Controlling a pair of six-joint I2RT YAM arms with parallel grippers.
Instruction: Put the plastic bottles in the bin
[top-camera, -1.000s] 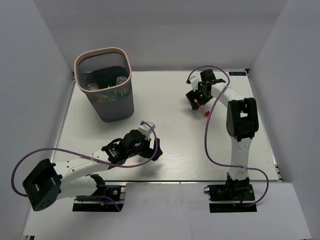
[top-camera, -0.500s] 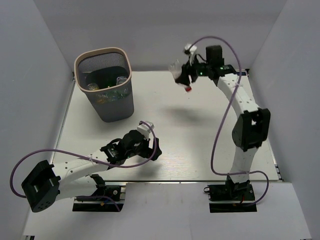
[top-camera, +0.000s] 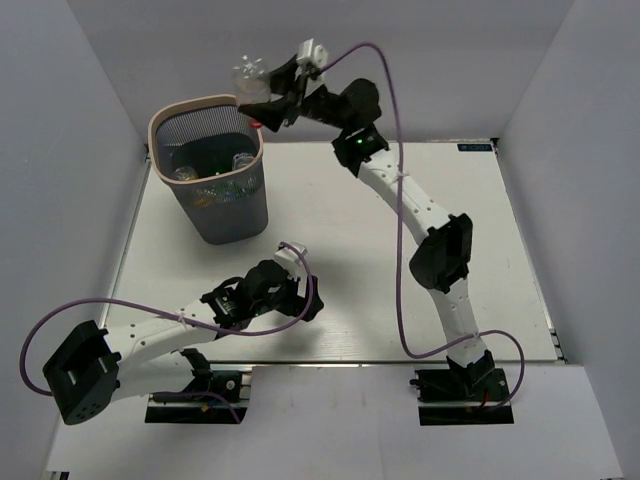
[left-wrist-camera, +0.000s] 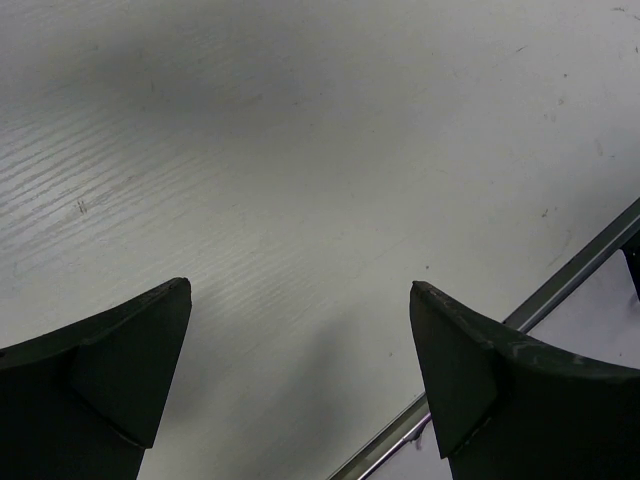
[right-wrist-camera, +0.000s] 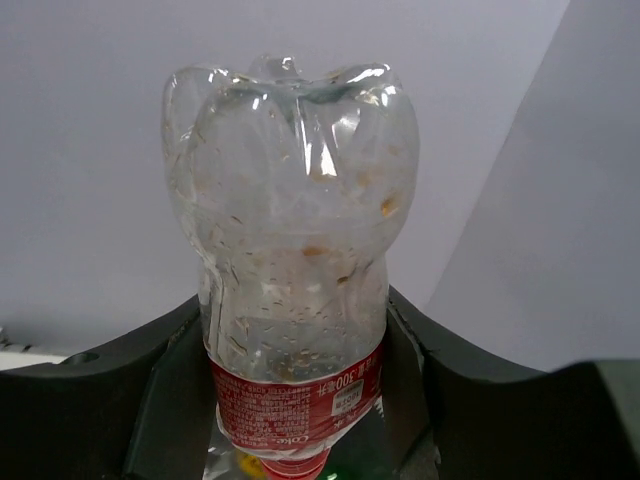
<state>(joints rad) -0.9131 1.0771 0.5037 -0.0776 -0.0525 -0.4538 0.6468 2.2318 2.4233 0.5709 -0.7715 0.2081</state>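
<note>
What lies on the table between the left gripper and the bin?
Nothing. In the top view, only bare white table separates the left gripper from the bin.

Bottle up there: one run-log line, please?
right jaws shut on bottle | high near bin rim | left jaws open, empty

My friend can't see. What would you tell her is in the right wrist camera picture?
A clear plastic bottle with a red label fills the picture, gripped by the right tool, with its bumpy bottom end pointing up. Behind it are pale walls, with part of the bin and its contents at the bottom and a bit of table at the left.
</note>
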